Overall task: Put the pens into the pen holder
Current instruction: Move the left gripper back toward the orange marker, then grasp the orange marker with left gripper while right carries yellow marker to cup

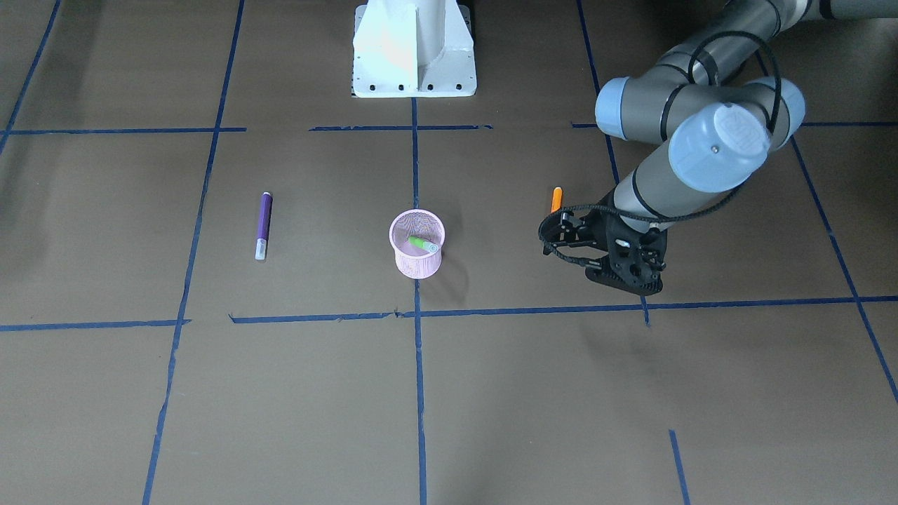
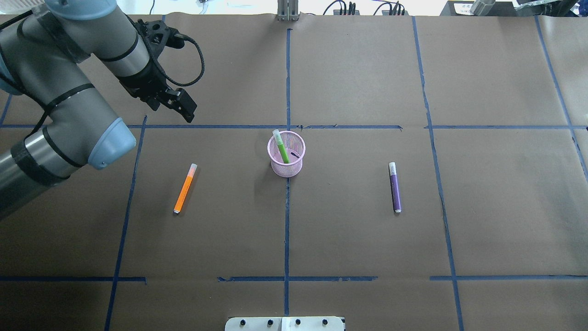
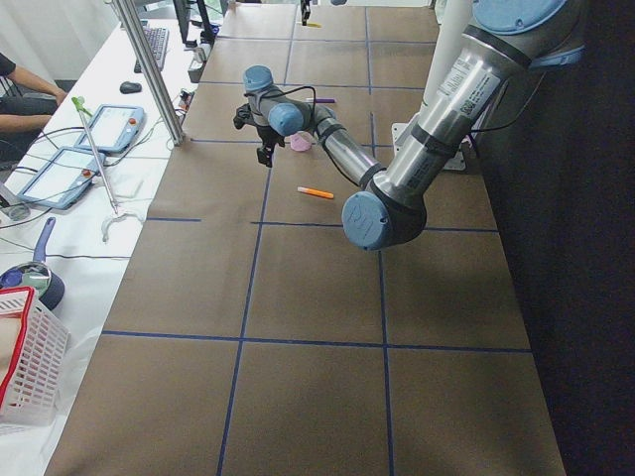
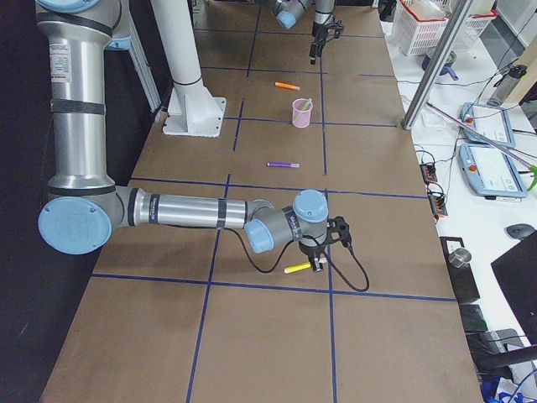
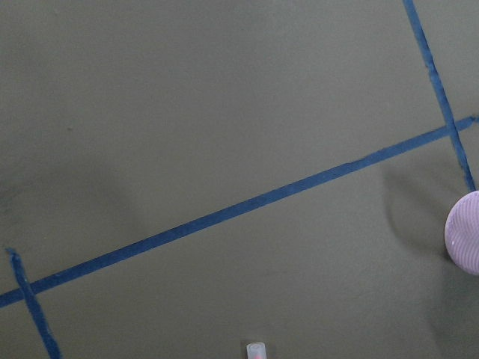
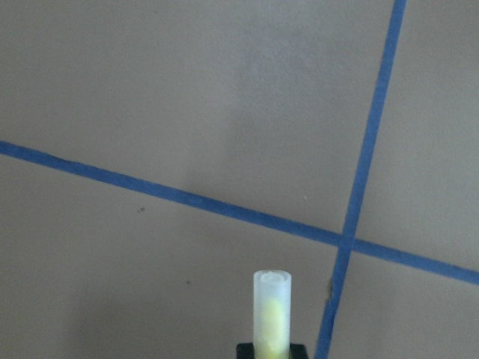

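The pink mesh pen holder [image 2: 294,168] stands at the table's middle with the green pen [image 2: 280,147] leaning inside it. The orange pen [image 2: 184,189] lies flat to its left, the purple pen [image 2: 395,187] flat to its right. My left gripper [image 2: 181,108] hovers beyond the orange pen's cap end and looks open and empty. Its wrist view shows the pen's cap [image 5: 256,350] at the bottom edge and the holder [image 5: 465,243] at the right edge. My right gripper [image 4: 317,264] is far off at the table's right end, shut on a yellow pen [image 6: 271,314].
Blue tape lines [image 2: 287,82] divide the brown paper-covered table into squares. The robot's white base [image 1: 414,49] stands at the near edge. Off the table's far side are baskets [image 4: 428,21], tablets [image 4: 487,126] and cables. A metal post [image 4: 432,75] stands at that edge.
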Controlling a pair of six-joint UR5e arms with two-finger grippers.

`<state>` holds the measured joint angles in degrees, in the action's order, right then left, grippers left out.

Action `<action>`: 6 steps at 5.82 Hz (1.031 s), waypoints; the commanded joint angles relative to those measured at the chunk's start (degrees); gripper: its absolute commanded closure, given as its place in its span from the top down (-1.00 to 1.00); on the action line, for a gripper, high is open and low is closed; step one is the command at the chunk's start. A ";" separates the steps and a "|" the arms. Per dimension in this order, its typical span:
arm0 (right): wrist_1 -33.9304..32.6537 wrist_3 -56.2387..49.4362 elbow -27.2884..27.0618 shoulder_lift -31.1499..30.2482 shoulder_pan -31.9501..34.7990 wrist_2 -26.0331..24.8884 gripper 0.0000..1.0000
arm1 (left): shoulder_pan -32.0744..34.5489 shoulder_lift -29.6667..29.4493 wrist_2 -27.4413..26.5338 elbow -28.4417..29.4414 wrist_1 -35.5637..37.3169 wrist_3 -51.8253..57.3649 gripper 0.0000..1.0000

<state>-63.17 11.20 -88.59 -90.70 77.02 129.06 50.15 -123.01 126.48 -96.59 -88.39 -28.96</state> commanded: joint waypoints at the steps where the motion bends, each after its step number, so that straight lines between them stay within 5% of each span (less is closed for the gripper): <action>1: -0.11 2.68 -3.60 3.58 -0.29 0.14 -1.00 | -5.81 2.33 -7.52 -2.21 1.47 1.11 1.00; 6: -3.86 17.16 -8.26 16.66 -8.98 -0.39 -1.00 | -11.74 2.42 -8.79 8.49 -7.72 -8.91 1.00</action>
<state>-64.65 26.01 -96.40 -77.61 69.16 128.72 38.60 -120.57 117.68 -90.71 -92.80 -36.86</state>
